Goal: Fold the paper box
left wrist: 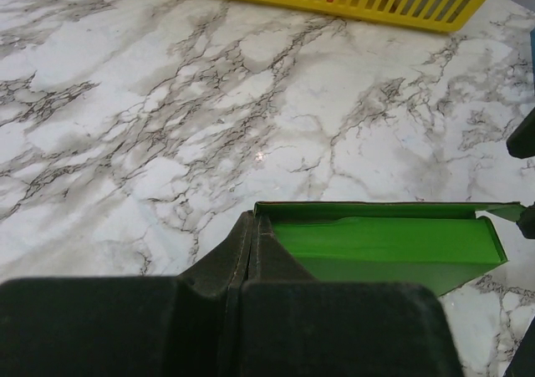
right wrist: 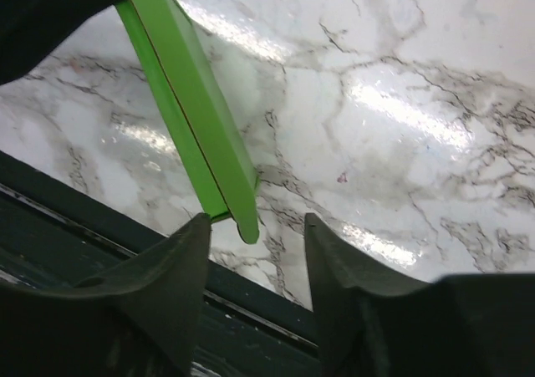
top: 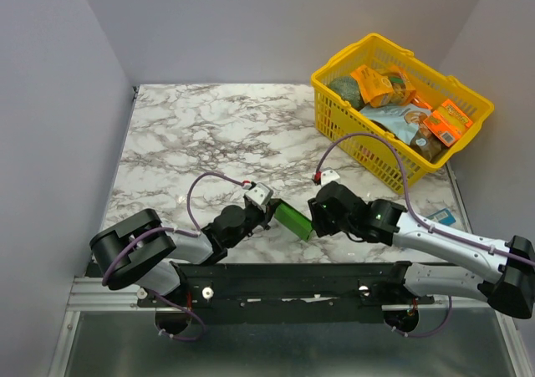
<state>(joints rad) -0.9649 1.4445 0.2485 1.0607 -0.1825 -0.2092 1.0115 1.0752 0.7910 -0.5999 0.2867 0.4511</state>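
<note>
Our left fingers [left wrist: 226, 264] are pressed shut on one end of the bright green paper box [left wrist: 384, 239], pinching the card flat between them. From that grip the box runs off sideways to the right of the left fingers over the white marble counter [left wrist: 251, 84], and its open side shows a folded layer inside. Our right fingers [right wrist: 171, 264] stand apart and grip nothing. The far end of the box reaches just into the gap between them, close against one finger and clear of the other. We cannot tell whether the card touches that nearer finger. From above, the box bridges the two sets of fingers, which face each other near the counter's front edge. A yellow plastic basket [top: 372, 153] of packaged goods sits well beyond the right fingers, at the counter's far corner.
</note>
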